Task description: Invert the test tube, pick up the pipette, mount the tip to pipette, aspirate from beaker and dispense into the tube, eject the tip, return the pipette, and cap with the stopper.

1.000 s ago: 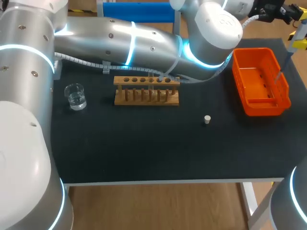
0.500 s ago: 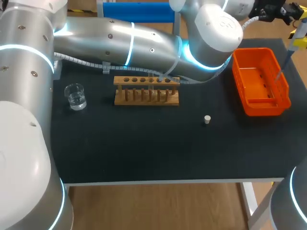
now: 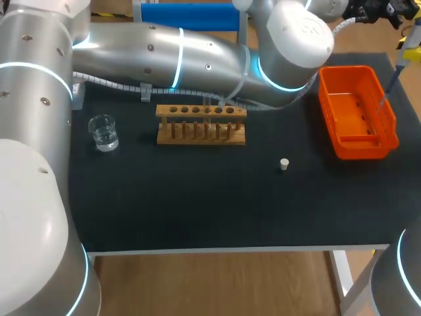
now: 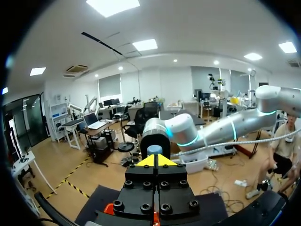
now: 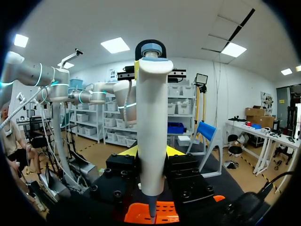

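Observation:
My right gripper (image 5: 150, 151) is shut on the white pipette (image 5: 151, 122), holding it upright over the orange basket (image 5: 162, 213). In the head view the pipette (image 3: 402, 60) hangs at the far right edge, its thin tip (image 3: 387, 93) above the basket (image 3: 392, 135). My left gripper (image 4: 154, 161) is shut and empty, its yellow tips just short of the pipette's blue plunger (image 4: 154, 150). The wooden rack (image 3: 200, 133) holds a clear test tube (image 3: 206, 112). The beaker (image 3: 103, 131) of water stands at the left. A small white stopper (image 3: 284, 164) lies on the mat.
My left arm (image 3: 197, 56) stretches across the back of the table, above and behind the rack. The table's front edge (image 3: 217, 249) runs below the dark mat.
The pipette has risen a little over the basket, toward the far right corner. The left gripper has shifted slightly with it. Both grippers hold their openings.

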Controlling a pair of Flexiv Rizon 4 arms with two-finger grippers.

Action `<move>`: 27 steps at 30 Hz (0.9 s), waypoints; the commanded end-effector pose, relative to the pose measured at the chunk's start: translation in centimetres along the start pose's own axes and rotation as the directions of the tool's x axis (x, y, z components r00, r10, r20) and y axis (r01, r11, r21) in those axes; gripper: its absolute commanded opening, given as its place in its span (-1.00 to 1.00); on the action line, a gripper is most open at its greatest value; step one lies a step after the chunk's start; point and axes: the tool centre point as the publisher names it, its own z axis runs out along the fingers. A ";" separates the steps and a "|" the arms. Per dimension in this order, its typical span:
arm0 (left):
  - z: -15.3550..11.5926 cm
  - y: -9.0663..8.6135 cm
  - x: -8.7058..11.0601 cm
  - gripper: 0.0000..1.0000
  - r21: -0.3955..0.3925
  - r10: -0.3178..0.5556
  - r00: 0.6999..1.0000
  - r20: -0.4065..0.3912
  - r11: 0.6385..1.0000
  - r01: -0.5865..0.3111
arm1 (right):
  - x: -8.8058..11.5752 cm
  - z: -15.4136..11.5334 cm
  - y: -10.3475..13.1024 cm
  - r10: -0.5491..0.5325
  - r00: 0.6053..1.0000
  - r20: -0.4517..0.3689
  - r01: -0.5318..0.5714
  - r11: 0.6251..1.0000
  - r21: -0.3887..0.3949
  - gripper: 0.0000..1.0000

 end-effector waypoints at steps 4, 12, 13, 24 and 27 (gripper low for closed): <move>-0.3 -0.4 -0.4 -1.00 0.087 0.017 1.000 -0.011 0.996 -0.016 | 0.0 0.0 0.1 0.001 1.000 0.000 -0.001 1.000 0.005 -1.00; -0.2 0.0 -0.7 -1.00 0.076 0.011 1.000 -0.022 0.997 -0.009 | 0.0 0.0 0.1 0.001 1.000 0.000 -0.001 1.000 0.005 -1.00; -0.2 0.2 -0.7 -1.00 0.074 0.005 1.000 -0.025 0.997 -0.004 | 0.0 0.0 0.1 0.001 1.000 0.000 -0.001 1.000 0.005 -1.00; -0.1 1.1 -0.7 -1.00 0.065 -0.031 0.999 -0.037 0.997 0.033 | 0.0 0.0 0.1 0.001 1.000 0.000 -0.001 1.000 0.005 -1.00; -0.1 1.4 -0.7 -1.00 0.063 -0.040 0.998 -0.038 0.997 0.042 | 0.0 0.0 0.1 0.001 1.000 0.000 -0.001 1.000 0.005 -1.00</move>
